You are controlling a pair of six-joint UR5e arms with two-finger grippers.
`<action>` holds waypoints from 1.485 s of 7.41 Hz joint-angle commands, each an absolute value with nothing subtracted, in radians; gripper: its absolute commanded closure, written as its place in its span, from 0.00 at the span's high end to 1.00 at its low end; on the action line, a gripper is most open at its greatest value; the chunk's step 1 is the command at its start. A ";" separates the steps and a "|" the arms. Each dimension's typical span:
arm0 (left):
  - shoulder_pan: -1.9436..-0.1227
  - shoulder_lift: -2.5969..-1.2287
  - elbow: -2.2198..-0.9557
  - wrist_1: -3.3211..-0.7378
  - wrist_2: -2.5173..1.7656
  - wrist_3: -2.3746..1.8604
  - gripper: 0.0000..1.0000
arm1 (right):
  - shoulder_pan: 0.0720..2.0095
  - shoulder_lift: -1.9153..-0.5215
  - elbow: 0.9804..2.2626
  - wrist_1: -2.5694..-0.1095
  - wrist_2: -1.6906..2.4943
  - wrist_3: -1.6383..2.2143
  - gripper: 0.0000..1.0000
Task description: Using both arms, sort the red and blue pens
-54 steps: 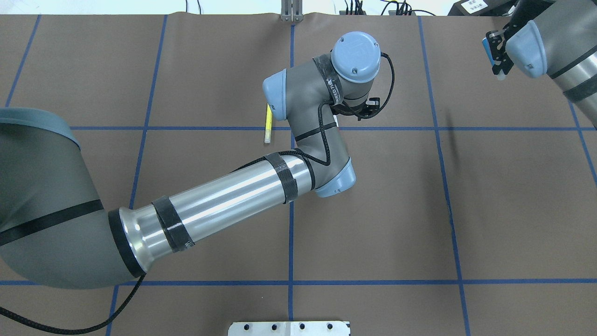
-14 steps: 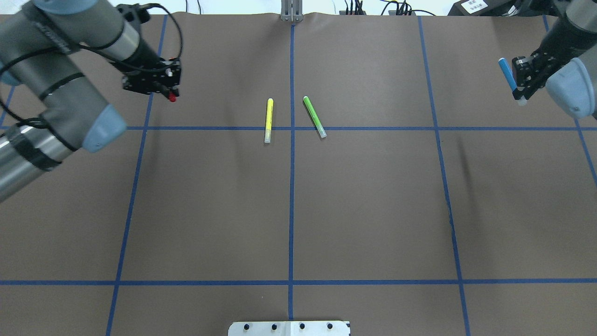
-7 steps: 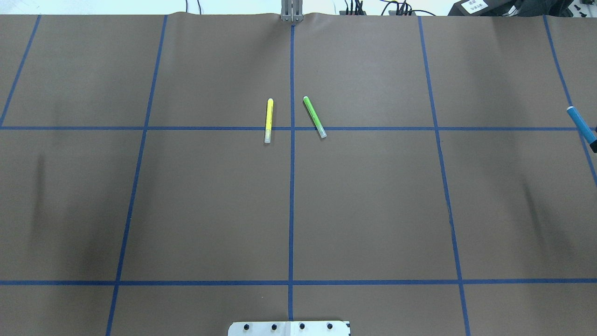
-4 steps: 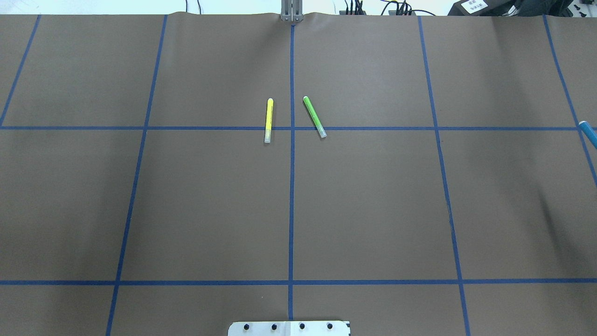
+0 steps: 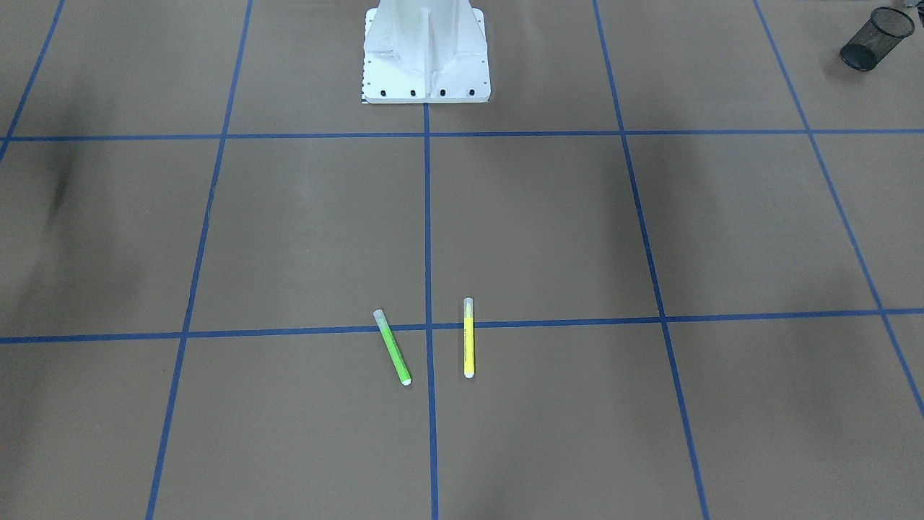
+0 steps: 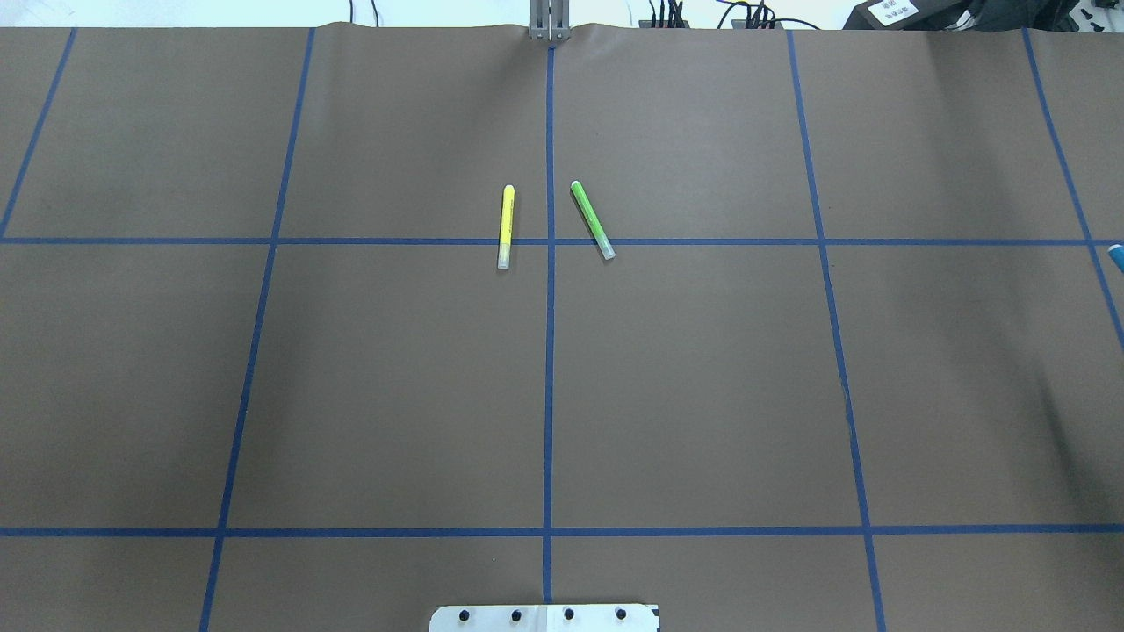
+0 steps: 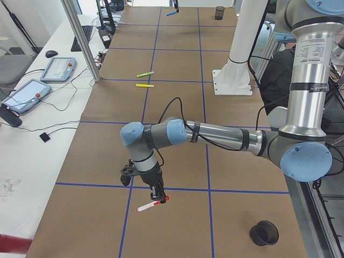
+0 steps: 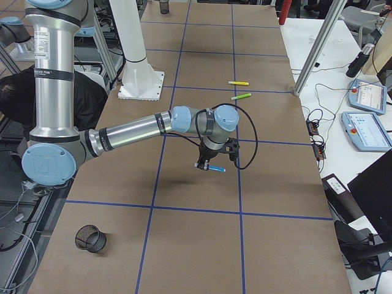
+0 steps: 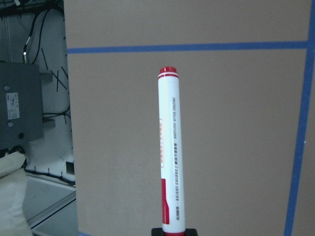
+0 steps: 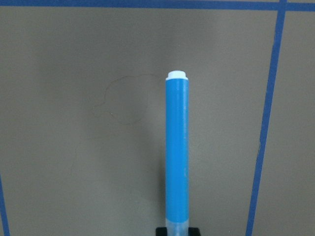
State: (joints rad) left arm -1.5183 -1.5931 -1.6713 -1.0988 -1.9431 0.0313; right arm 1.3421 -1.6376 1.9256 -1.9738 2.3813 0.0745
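Note:
The red pen (image 9: 168, 147), white-barrelled with a red cap and end, sticks straight out of my left gripper (image 9: 173, 231), which is shut on its capped end. In the exterior left view that gripper (image 7: 157, 194) holds the red pen (image 7: 152, 203) well above the near end of the table. The blue pen (image 10: 177, 147) projects the same way from my right gripper (image 10: 177, 231), shut on its clear-capped end. The exterior right view shows this gripper (image 8: 207, 166) carrying the blue pen (image 8: 215, 169) above the mat. Only the blue pen's tip (image 6: 1117, 253) shows at the overhead view's right edge.
A yellow highlighter (image 6: 506, 226) and a green highlighter (image 6: 592, 219) lie near the mat's middle line. One black mesh cup (image 7: 263, 232) stands by the robot's side at the left end, another (image 8: 90, 237) at the right end. The white robot base (image 5: 424, 54) stands at the table edge.
Both arms swung outward with their pens and left the overhead view. The blue pen slid further off the right edge until only its tip shows.

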 commanded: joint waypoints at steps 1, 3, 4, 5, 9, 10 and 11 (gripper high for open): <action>-1.548 -1.516 -1.692 -1.000 -1.982 0.110 0.00 | 1.382 -1.687 1.905 -1.985 2.335 -0.033 0.00; -1.565 -1.506 -1.692 -1.000 -2.046 0.138 0.00 | 1.432 -1.729 1.902 -2.084 2.179 -0.198 0.00; -1.565 -1.506 -1.690 -0.997 -2.049 0.137 0.00 | 1.486 -1.727 1.881 -2.171 2.137 -0.297 0.00; -1.583 -1.506 -1.695 -0.970 -2.057 0.138 0.00 | 1.492 -1.720 1.876 -2.292 2.099 -0.398 0.00; -1.678 -1.448 -1.796 -0.707 -2.079 0.273 0.00 | 1.614 -1.720 1.870 -2.619 2.094 -0.598 0.00; -1.695 -1.418 -1.825 -0.646 -2.085 0.273 0.00 | 1.620 -1.718 1.870 -2.681 2.095 -0.627 0.00; -1.706 -1.396 -1.839 -0.588 -2.089 0.279 0.00 | 1.623 -1.723 1.868 -2.727 2.094 -0.653 0.00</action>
State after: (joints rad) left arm -1.6892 -1.4261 -1.8085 -0.6718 -2.0836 0.2700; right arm 1.6139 -1.7211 1.8695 -2.6516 2.0944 -0.6115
